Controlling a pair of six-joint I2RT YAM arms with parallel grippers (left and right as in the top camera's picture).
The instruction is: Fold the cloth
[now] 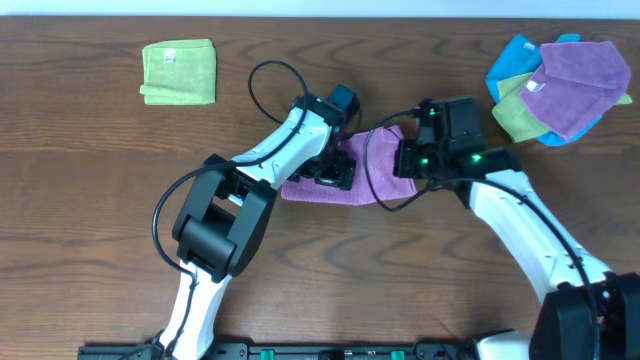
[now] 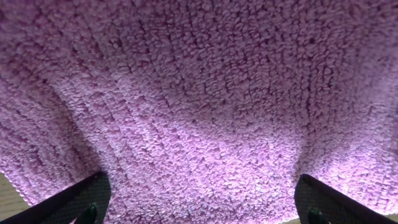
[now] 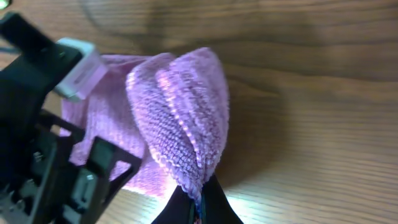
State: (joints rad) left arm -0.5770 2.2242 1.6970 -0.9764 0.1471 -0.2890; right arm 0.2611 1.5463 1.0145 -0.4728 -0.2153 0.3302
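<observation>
Cloth (image 1: 352, 188) is lying near the middle of the counter (image 1: 100, 200), between your two arms and partly hidden under both wrists. Your right claw (image 3: 196, 202) is pinching the cloth's right-hand edge, fingers fully together on the fabric. The pinched part is rising off the wood in a soft peak and drooping to either side. Your left claw (image 1: 335, 173) is hovering low over the cloth's middle with its fingers (image 2: 74, 199) spread wide, holding nothing; pink terry is filling its camera.

You are handling something light and limp. It is going to sag, drag and bunch rather than hold a shape, though the looped pile is probably giving good purchase, so slipping looks unlikely. A corner or hem, pinched through its full thickness, is looking like the best place to take hold. Judging by the bunching, you are working a fold across toward the left, and the left claw is sitting well placed to pin the centre line. The lime-green cloth (image 1: 178, 72) and the mixed pile (image 1: 560, 85) are lying well apart from this one, toward the far corners.
</observation>
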